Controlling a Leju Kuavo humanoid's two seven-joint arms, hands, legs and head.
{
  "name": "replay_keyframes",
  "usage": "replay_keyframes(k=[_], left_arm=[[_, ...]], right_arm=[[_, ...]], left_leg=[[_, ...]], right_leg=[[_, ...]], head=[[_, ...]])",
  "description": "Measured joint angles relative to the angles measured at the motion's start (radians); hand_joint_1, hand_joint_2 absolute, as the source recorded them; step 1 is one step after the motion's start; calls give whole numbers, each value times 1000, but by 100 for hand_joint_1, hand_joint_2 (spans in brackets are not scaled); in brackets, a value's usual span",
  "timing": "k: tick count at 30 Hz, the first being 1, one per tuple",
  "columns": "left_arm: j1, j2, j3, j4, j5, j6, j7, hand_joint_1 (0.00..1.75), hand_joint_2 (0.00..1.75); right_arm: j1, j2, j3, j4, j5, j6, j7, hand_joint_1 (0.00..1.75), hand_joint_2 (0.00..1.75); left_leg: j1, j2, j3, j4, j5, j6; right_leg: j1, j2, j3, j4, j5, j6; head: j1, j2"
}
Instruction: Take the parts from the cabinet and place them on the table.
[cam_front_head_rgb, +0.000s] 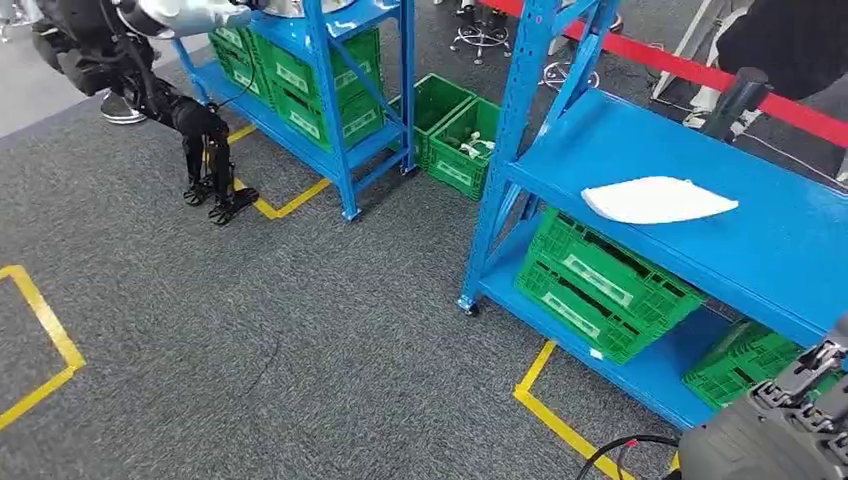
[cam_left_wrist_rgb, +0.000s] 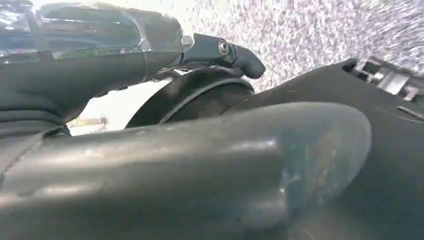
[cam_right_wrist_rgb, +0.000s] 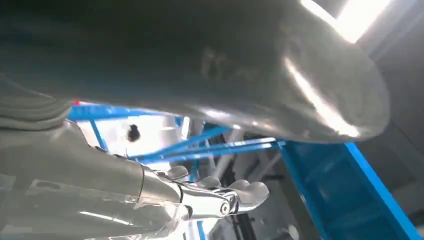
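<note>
White part (cam_front_head_rgb: 657, 199) lies flat on the blue shelf (cam_front_head_rgb: 800, 250), right of frame, awaiting pickup. Both hands' grasp: cannot tell.

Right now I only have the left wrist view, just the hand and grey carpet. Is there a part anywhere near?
Observer: Yes. In the head view a white part lies flat on the upper shelf of the blue rack, ahead and to the right.
Operator: What is under that shelf?
Observer: A green crate sits on the lower shelf, right below the part.
Operator: Where is the right hand?
Observer: The right hand is low at the right edge of the head view, well apart from the part. I cannot tell whether it is open.
</note>
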Motion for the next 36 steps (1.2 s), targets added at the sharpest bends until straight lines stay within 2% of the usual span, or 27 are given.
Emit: replay_keyframes(k=[4,5,6,7,9,10,11,12,13,14,15,16,18,19,20,21,22,23,24,25,27,29,30,31,34,35,36], left_arm=[[-1,-2,0,0,-5,-1,0,0,0],[-3,-2,0,0,-7,-1,0,0,0],[-4,-3,0,-2,-7,-1,-2,0,0],[-4,-2,0,-3,-7,-1,-2,0,0],[-2,-1,0,-3,-8,0,-2,0,0],[-5,-1,0,-3,-10,0,-4,0,0],[-6,-1,0,-3,-10,0,-4,0,0],[-5,-1,0,-3,-10,0,-3,0,0],[-5,-1,0,-3,-10,-1,-3,0,0],[-6,-1,0,-3,-10,-1,-3,0,0],[-6,-2,0,-4,-11,-3,-3,0,0],[-5,-2,0,-5,-13,-3,-3,0,0],[-2,-1,0,-5,-14,-3,-3,0,0],[-2,-2,0,-5,-16,-3,-3,0,0],[-5,-1,0,-5,-16,-3,-2,0,0],[-4,-3,0,-6,-17,-3,-3,0,0],[-2,-3,0,-6,-17,-3,-3,0,0],[2,-4,0,-6,-17,-3,-3,0,0],[3,-2,0,-6,-17,-3,-2,0,0],[3,-2,0,-6,-17,-3,-2,0,0],[0,-2,0,-6,-16,-3,-3,0,0],[-3,-5,0,-7,-17,-4,-4,0,0],[-4,-8,0,-7,-17,-4,-5,0,0],[-6,-9,0,-8,-16,-6,-5,0,0],[-6,-15,0,-10,-17,-10,-7,0,0],[-8,-14,0,-10,-17,-10,-7,0,0],[-10,-13,0,-11,-17,-11,-9,0,0]], right_arm=[[5,1,-1,-9,20,0,-1,0,0],[6,1,-2,-15,27,0,-2,0,0],[3,2,-1,-15,29,0,-2,0,0],[4,2,-1,-15,29,0,-2,0,0],[6,2,-2,-15,29,0,-2,0,0],[6,1,-2,-15,29,0,-1,0,0],[6,1,-2,-15,29,0,-1,0,0],[6,1,-2,-15,29,0,-1,0,0],[6,2,-2,-15,29,0,-1,0,0],[6,2,-2,-15,29,0,-1,0,0],[4,2,-2,-15,29,0,-1,0,0],[2,2,-2,-15,29,0,-1,0,0],[4,2,-2,-15,27,0,-1,0,0],[4,1,-2,-15,27,0,-1,0,0],[6,1,-2,-15,26,0,-1,0,0],[1,1,-1,-15,26,0,-1,0,0],[0,1,-1,-15,26,0,-1,0,0],[0,1,-1,-15,26,0,-1,0,0],[1,1,-1,-14,26,0,-1,0,0],[1,1,-1,-14,26,0,0,0,0],[3,0,-1,-14,28,0,0,0,0],[3,0,-1,-15,29,0,1,0,0],[2,0,-1,-16,30,0,4,0,0],[2,0,-1,-16,31,0,6,0,0],[4,-1,-1,-19,33,0,8,0,0],[5,0,-1,-21,34,0,9,0,0],[5,0,-1,-22,39,0,11,0,0]], left_leg=[[-2,55,14,-5,-10,-22],[6,-26,10,12,-28,-31],[12,-72,-14,62,-62,-34],[15,-85,-51,137,-99,-39],[19,-82,-131,282,-149,-46],[20,-80,-143,296,-137,-48],[23,-80,-136,267,-104,-50],[28,-85,-101,190,-45,-50],[32,-105,-61,102,7,-52],[40,-170,-32,35,25,-54],[42,-205,-26,26,7,-50],[41,-190,-20,17,3,-38],[34,-163,-18,16,2,-26],[39,-141,-15,10,6,-17],[39,-125,-13,8,7,-12],[34,-103,-12,7,5,-4],[31,-83,-12,7,3,0],[27,-59,-12,7,1,3],[24,-37,-12,7,-1,6],[22,-21,-12,8,-3,7],[13,5,-7,8,-8,10],[4,20,4,7,-14,9],[5,28,5,5,-16,9],[-1,32,6,7,-18,5],[4,60,13,0,-18,-5],[4,37,17,0,-27,-15],[8,-58,14,17,-39,-21]], right_leg=[[-4,56,-7,-7,8,-15],[-10,65,0,-13,13,-19],[-16,76,0,-13,14,-22],[-17,89,-1,-13,14,-24],[-17,116,-3,-12,14,-24],[-18,129,-2,-11,13,-23],[-19,143,0,-10,12,-21],[-21,160,2,-8,10,-18],[-24,175,4,-4,7,-13],[-26,185,2,0,3,-6],[-22,194,-3,7,0,3],[-27,215,-11,9,2,8],[-34,242,-14,-1,10,24],[-34,258,-20,1,11,29],[-28,199,-23,14,2,30],[-22,127,-47,60,-28,33],[-22,101,-81,129,-66,36],[-22,92,-123,214,-106,37],[-22,92,-163,296,-136,37],[-22,91,-179,332,-140,36],[-20,89,-147,275,-85,25],[-10,65,-49,88,8,-1],[1,22,-16,31,1,-21],[7,10,-12,13,-5,-23],[11,39,-13,3,0,-24],[-3,49,4,-18,12,-23],[-6,58,9,-29,17,-22]], head=[[1,0],[-2,0],[-5,0],[-11,0],[-15,0],[-15,0],[-15,0],[-16,0],[-17,0],[-18,0],[-18,0],[-17,0],[-15,0],[-15,0],[-13,0],[-4,0],[-2,0],[-2,0],[-2,0],[-2,0],[-2,0],[-2,0],[-2,0],[-4,0],[-1,0],[0,0],[-5,0]])
